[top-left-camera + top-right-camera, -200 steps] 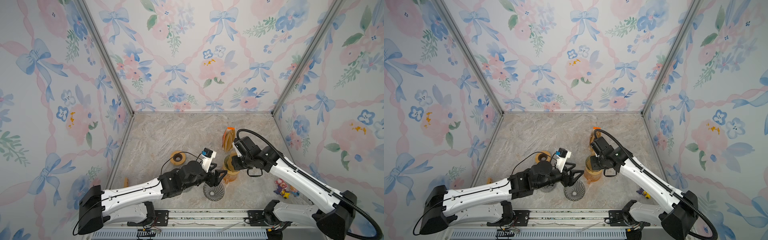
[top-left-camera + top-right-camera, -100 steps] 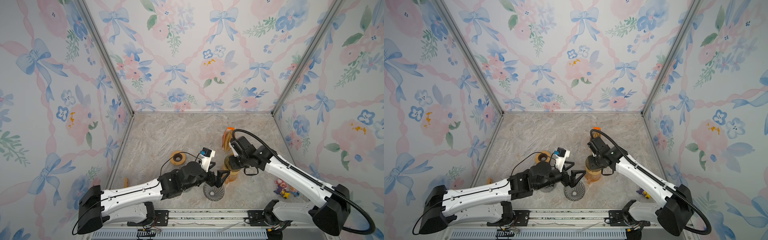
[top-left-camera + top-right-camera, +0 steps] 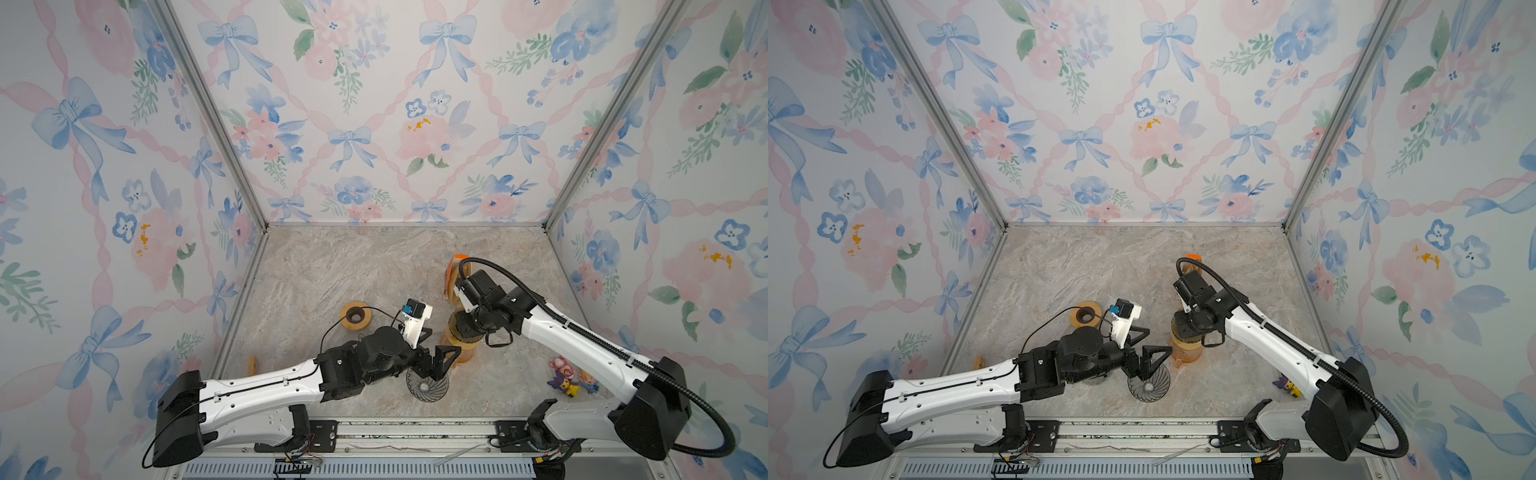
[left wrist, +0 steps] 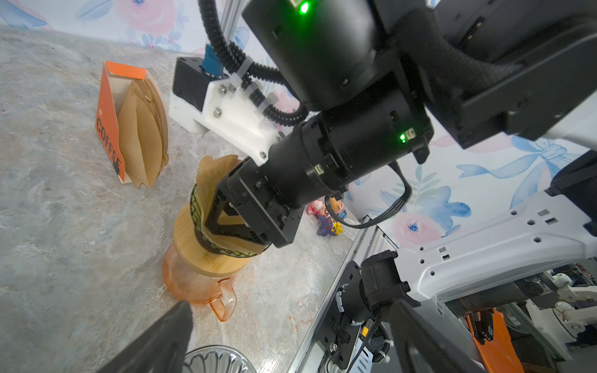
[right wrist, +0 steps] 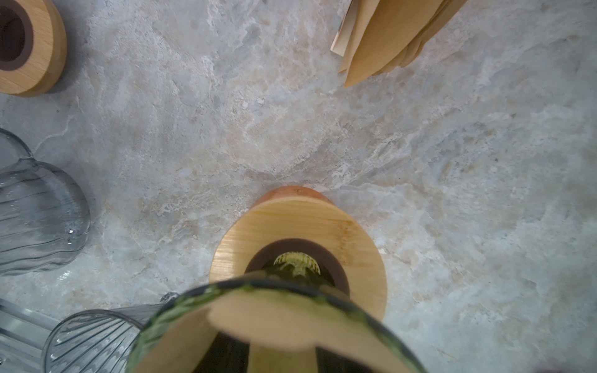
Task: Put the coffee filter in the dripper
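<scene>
Brown paper first: found the filter (image 4: 213, 174) down inside the green dripper (image 4: 194, 206), not loose on the bench (image 3: 353, 266). Saw part of its edge standing well above the rim and the rest lapped against the inner wall. Noted the dripper seated upright in a wooden collar (image 4: 189, 235) on top of an orange carafe (image 4: 187, 284).

Found the right fingers (image 4: 214, 215) reached down into the cone, with paper showing around and behind them. Took them for partly parted. Could not tell whether pinching a fold of the filter or only pressing it against the wall.

Found the left fingers (image 4: 158, 342) spread wide and empty, hovering high above a clear dripper (image 3: 427, 384) at the front of the bench, near the carafe but apart from it.

Judged the main step nearly done, with the filter already in the dripper. Reckoned the following left to do: settle the raised edge flush with the cone, free the right fingers from the paper, and lift clear without dragging the filter back out.

Spotted spare filters (image 4: 145, 135) in an orange box (image 4: 108, 129) behind the carafe. Also spotted a wooden ring (image 3: 354, 316) and some toys (image 3: 569, 378), well apart from the work. Judged none of these likely to get in the way.
</scene>
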Available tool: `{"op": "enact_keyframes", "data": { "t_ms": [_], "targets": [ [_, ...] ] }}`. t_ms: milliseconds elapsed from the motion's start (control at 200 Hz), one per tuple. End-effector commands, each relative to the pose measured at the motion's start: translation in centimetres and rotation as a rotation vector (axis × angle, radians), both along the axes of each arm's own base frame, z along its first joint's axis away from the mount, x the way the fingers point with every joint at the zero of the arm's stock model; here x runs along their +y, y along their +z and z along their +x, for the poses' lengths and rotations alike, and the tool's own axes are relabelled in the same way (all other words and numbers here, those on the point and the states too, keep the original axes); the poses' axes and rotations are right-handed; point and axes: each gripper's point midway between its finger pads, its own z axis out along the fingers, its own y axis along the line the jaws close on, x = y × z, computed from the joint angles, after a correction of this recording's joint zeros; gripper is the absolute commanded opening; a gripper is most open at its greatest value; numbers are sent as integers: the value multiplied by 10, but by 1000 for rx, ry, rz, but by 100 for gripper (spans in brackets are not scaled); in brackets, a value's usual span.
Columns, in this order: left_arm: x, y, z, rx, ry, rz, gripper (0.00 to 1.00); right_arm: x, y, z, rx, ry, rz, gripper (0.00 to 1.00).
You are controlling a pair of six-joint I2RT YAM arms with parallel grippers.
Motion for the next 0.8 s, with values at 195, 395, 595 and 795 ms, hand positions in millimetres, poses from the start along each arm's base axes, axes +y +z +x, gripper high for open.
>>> {"op": "enact_keyframes", "data": {
  "t_ms": [195, 395, 595, 795],
  "targets": [
    [-2, -4, 2, -11, 4, 62, 97, -1, 3, -5, 78, 65, 12, 35],
    [-2, -1, 4, -18, 14, 65, 97, -2, 9, -3, 82, 78, -2, 34],
    [9, 0, 16, -7, 80, 111, 96, 1, 48, -5, 1, 66, 80, 28],
    [18, 5, 34, 17, 100, 134, 97, -10, 81, -21, -71, 27, 150, 26]
  ]
}}
